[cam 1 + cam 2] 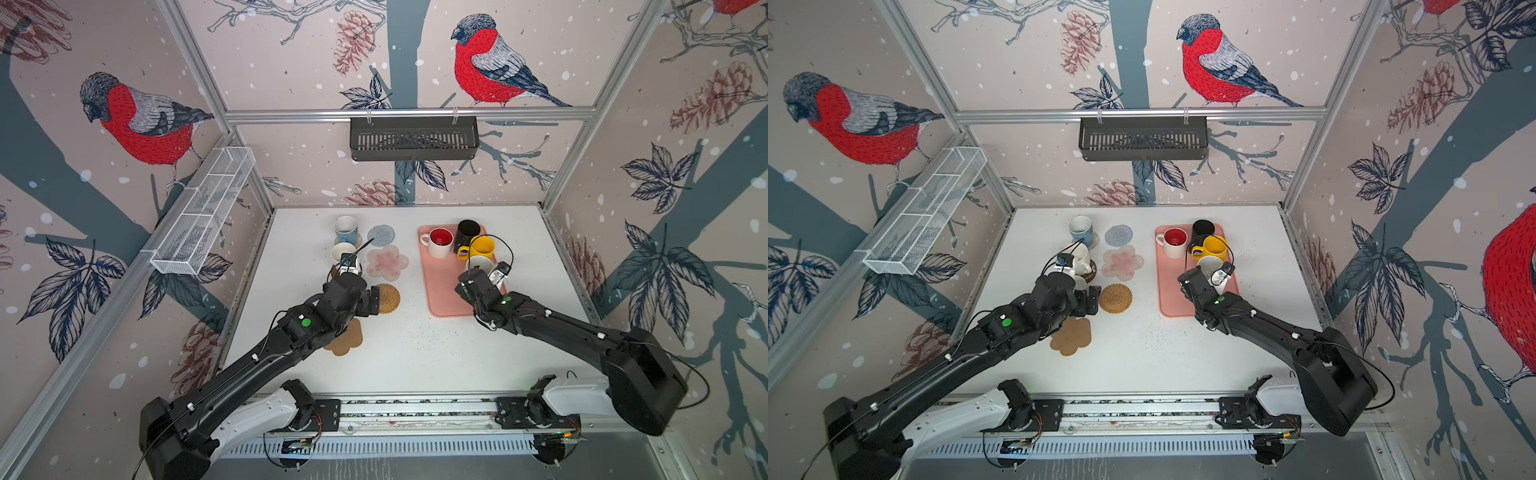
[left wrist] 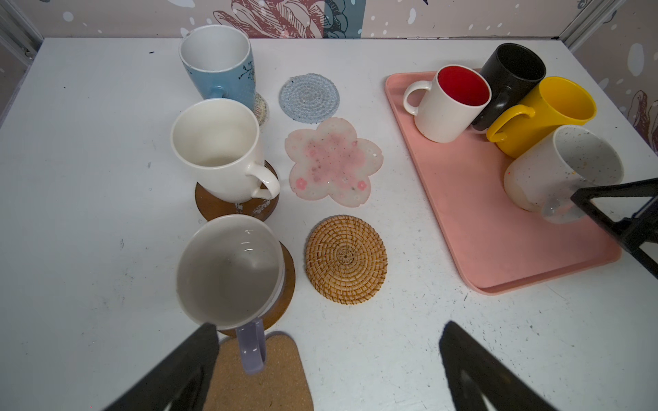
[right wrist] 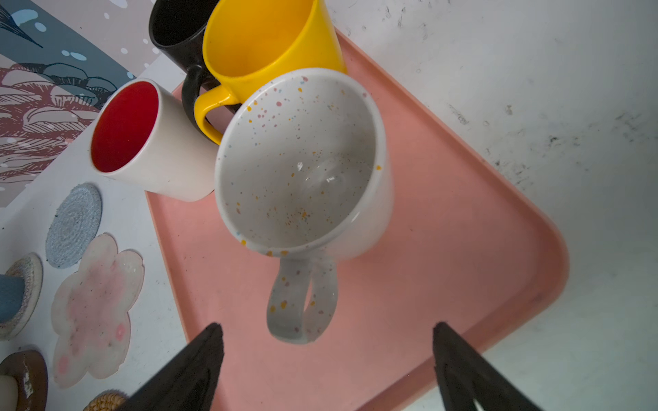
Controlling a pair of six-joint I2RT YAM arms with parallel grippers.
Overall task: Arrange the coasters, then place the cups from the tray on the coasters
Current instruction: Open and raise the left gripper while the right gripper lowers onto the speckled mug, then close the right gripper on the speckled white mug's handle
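1. The tray (image 2: 498,256) lies on the white table (image 2: 391,356). Four cups crowd its far end: the red-lined cup (image 2: 452,103), the black cup (image 2: 512,71), the yellow cup (image 2: 555,106) and the speckled cup (image 3: 302,160). The speckled cup is nearest the tray's middle, close against the yellow one.
2. The right gripper (image 3: 327,329) hovers over the tray's near half, spread wide and gripping nothing. The speckled cup's handle points in between its fingers, clear of both.
3. The left gripper (image 2: 329,327) hangs well left of the tray, fully spread and empty. The handle of the lavender cup (image 2: 228,274) is just beside one finger.
4. Just left of the tray, three coasters lie bare in a row: the grey-blue coaster (image 2: 309,98), the pink flower coaster (image 2: 333,162) and the wicker coaster (image 2: 346,259).
5. Farther left of the tray:
   - The light blue cup (image 2: 217,64) stands on the beige coaster (image 2: 262,108).
   - The cream cup (image 2: 217,149) stands on a brown disc (image 2: 213,210).
   - The lavender cup stands on a second brown disc (image 2: 286,281).
   - The cork flower coaster (image 2: 256,384) is bare, partly under the left arm.
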